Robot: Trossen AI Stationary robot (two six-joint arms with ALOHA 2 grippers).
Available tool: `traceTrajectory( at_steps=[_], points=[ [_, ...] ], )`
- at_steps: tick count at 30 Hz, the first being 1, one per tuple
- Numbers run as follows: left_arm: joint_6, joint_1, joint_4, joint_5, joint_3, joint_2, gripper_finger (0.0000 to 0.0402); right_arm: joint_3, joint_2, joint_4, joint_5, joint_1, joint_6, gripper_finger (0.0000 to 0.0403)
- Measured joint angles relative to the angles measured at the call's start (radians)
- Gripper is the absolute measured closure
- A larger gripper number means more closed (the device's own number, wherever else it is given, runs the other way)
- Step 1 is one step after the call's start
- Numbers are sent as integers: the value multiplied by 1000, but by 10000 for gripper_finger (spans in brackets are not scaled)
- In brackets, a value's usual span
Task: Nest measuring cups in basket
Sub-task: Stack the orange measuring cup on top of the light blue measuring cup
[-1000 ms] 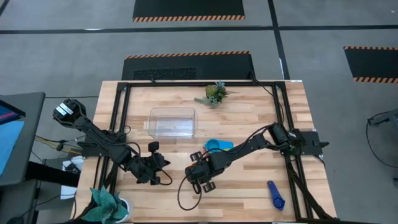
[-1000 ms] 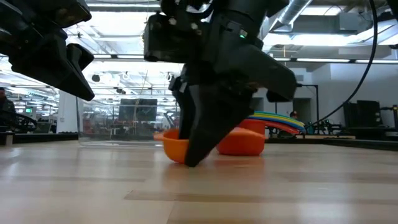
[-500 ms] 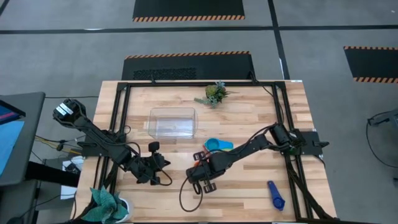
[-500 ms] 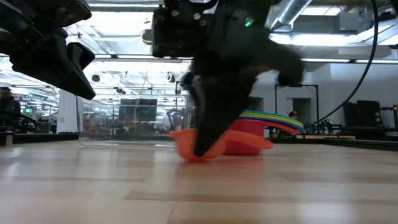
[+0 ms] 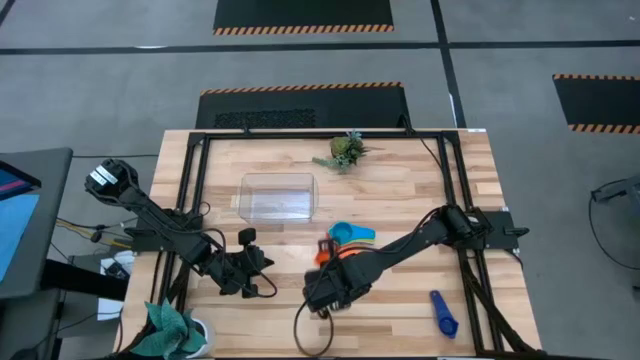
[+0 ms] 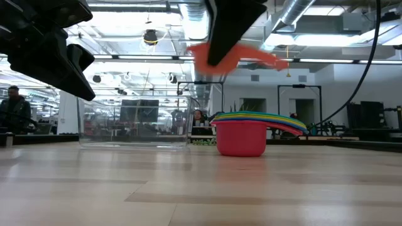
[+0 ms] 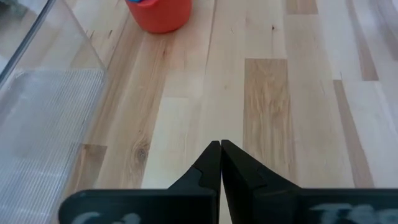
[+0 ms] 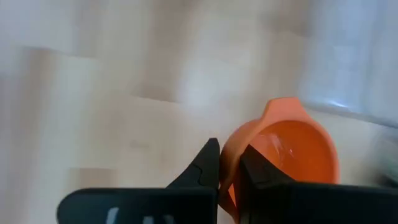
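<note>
Gripping the small orange plastic measuring cup [image 8: 283,158] by its rim, the right gripper [image 8: 229,163] holds it above the bench; it should seat squarely into the nested rainbow stack [image 6: 254,132] right of the clear plastic basket [image 5: 277,196]. The left gripper [image 7: 220,163] rests pinched together.

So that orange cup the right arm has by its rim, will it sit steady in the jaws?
Probably light and stiff: the orange cup hangs clear of the table from a thin pinch by the right gripper. The off-centre rim grip may let it swing or tilt. Its glossy plastic looks slippery, so it might slide.
</note>
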Motion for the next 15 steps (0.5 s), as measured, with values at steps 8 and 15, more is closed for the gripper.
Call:
traceTrajectory(
  at_steps=[8, 15],
  points=[
    [-86, 0, -1, -68, 0, 0, 402, 28, -15, -386, 205, -22, 363, 376],
    [-133, -2, -32, -111, 0, 0, 401, -112, -82, -374, 176, -61, 337, 377]
  ],
)
